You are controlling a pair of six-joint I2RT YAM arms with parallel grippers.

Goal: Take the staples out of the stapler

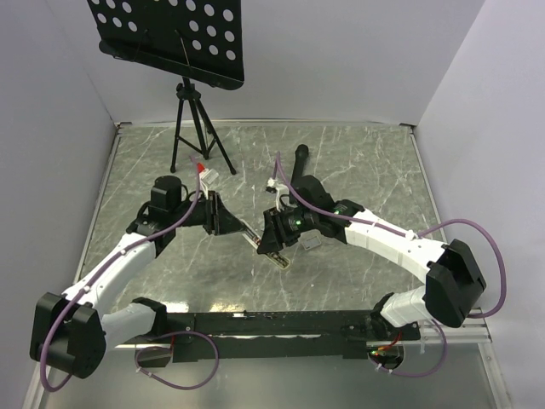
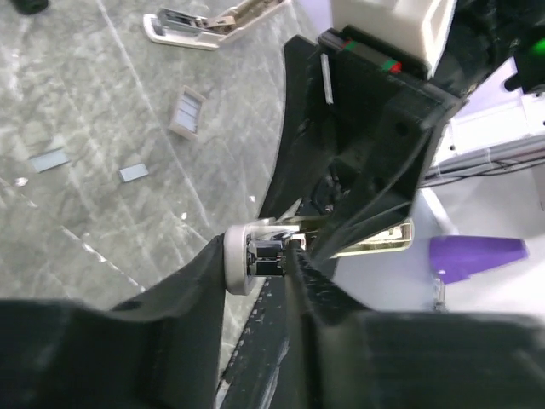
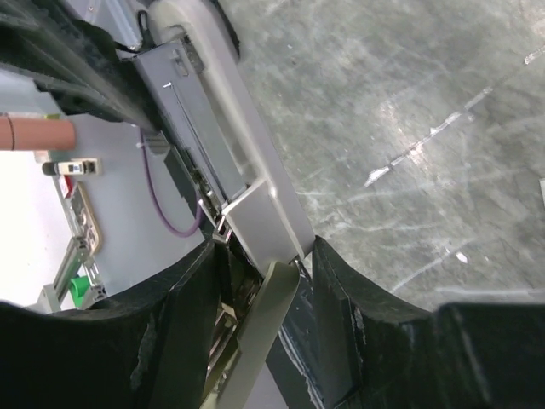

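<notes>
A grey stapler (image 1: 274,254) is held above the table's middle between both grippers. My left gripper (image 1: 235,224) is shut on its rounded silver end (image 2: 241,260); the gripper also shows in the left wrist view (image 2: 274,262). My right gripper (image 1: 271,238) is shut on the stapler's grey body (image 3: 255,200), its fingers on either side, as the right wrist view (image 3: 266,256) shows. An olive metal arm (image 3: 260,336) of the stapler hangs open below the body. Small grey staple strips (image 2: 187,113) lie loose on the table.
A second stapler (image 2: 209,21) lies open on the table beyond the grippers. Two more staple pieces (image 2: 48,159) lie to its left. A black tripod (image 1: 194,128) with a perforated board stands at the back left. A white and red object (image 1: 205,175) lies near its feet.
</notes>
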